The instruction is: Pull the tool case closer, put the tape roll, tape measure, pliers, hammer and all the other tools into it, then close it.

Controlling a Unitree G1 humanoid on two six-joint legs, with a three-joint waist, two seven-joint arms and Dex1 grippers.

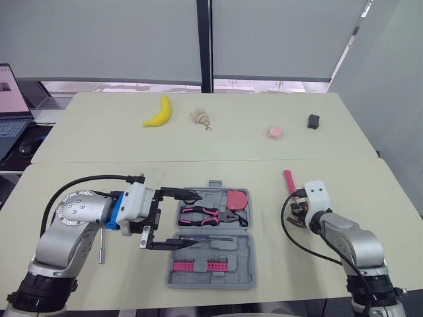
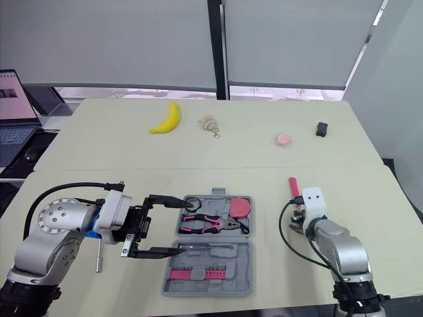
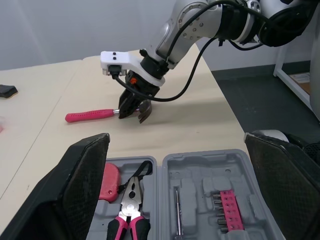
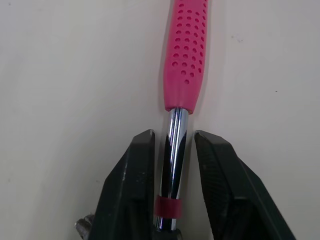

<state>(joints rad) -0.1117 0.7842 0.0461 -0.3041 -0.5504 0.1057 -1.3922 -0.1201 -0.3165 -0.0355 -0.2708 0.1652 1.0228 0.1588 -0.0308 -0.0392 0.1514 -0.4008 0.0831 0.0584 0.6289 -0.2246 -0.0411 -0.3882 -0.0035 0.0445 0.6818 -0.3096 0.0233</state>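
On the near surface (image 1: 277, 277) the tool case (image 1: 211, 241) lies open, with pliers (image 1: 201, 214) in its far half and a row of bits (image 1: 196, 266) in its near half. The hammer (image 1: 289, 181) lies just to its right, a screwdriver (image 1: 101, 247) to its left. Well behind, on the far surface (image 1: 251, 105), from left to right, lie a banana (image 1: 159, 112), a keyring (image 1: 200, 118), a small disc (image 1: 275, 132) and a small block (image 1: 313, 121).

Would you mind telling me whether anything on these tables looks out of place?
A banana lies on the far table, odd among tools. Nearer, the hammer lies right of the open case and a slim metal tool lies left of it, both outside.
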